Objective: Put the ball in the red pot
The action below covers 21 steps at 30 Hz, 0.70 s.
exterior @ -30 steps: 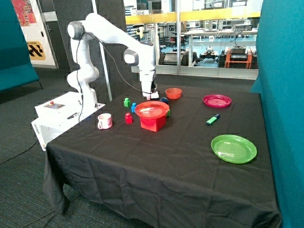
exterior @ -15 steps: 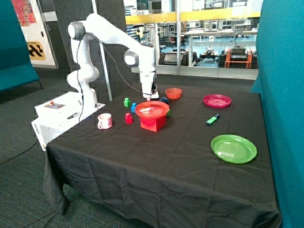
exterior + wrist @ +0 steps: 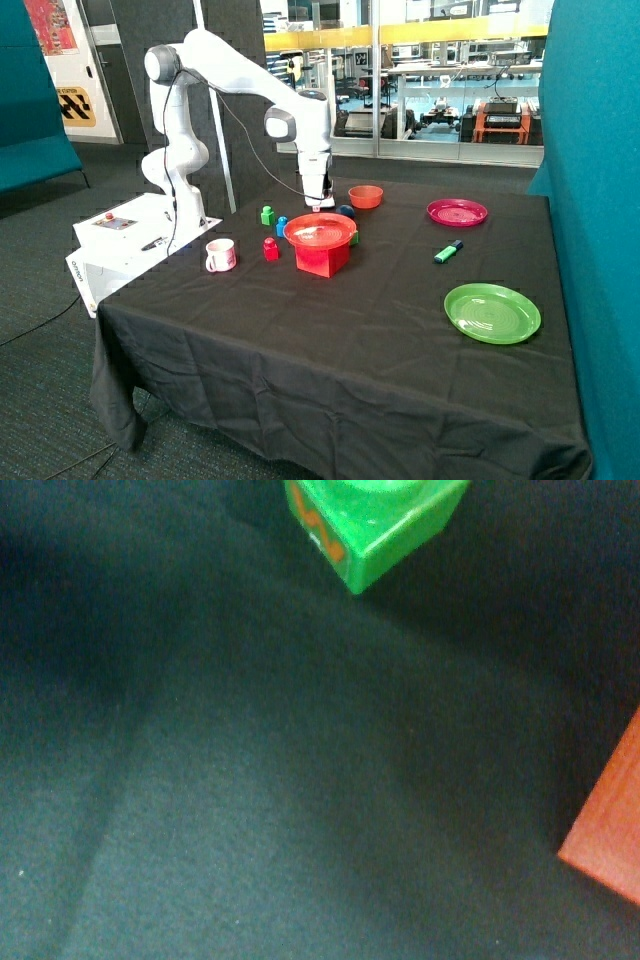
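The small dark blue ball (image 3: 346,212) lies on the black cloth behind the red pot (image 3: 322,260), between it and the orange bowl. A flat red plate (image 3: 320,231) lies on top of the pot and covers its opening. My gripper (image 3: 318,205) hangs low over the cloth just beside the ball, on the side toward the robot's base, behind the pot. The wrist view shows no ball, only cloth, a green block (image 3: 372,518) and a straight red corner of the pot (image 3: 612,835).
The orange-red bowl (image 3: 365,196) stands behind the ball. Green (image 3: 267,215), blue (image 3: 282,226) and red (image 3: 270,249) blocks and a white-pink mug (image 3: 220,255) stand beside the pot. A pink plate (image 3: 457,212), a marker (image 3: 448,252) and a green plate (image 3: 492,313) lie further off.
The arm has shifted slightly toward the ball, and the gripper stays low over the cloth behind the pot. The ball and the pot have not moved.
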Each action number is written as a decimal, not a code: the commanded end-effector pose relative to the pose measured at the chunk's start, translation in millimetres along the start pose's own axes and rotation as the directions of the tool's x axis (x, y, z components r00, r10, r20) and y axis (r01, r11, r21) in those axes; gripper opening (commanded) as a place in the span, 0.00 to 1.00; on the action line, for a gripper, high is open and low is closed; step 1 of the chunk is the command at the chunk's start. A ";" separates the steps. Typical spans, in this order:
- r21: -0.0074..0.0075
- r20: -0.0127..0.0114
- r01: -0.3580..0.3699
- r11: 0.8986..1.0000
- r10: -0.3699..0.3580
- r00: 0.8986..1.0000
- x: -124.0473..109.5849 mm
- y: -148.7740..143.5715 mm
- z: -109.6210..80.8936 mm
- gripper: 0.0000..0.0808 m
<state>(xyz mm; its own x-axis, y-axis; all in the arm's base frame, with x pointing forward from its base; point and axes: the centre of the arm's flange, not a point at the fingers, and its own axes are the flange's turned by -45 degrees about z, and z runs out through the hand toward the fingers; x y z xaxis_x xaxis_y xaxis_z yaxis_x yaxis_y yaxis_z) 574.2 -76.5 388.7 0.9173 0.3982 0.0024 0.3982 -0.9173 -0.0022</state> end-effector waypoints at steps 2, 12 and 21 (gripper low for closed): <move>-0.002 0.002 -0.010 1.000 0.010 1.000 6.1 1.7 3.1 0.32; -0.002 0.002 -0.011 1.000 0.011 1.000 8.0 1.6 7.8 0.31; -0.002 0.002 -0.012 1.000 0.012 1.000 12.0 -0.1 9.1 0.31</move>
<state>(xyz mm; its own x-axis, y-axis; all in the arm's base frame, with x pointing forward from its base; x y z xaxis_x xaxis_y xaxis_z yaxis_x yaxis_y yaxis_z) 581.5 -73.6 381.6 0.9212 0.3890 0.0022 0.3890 -0.9212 0.0015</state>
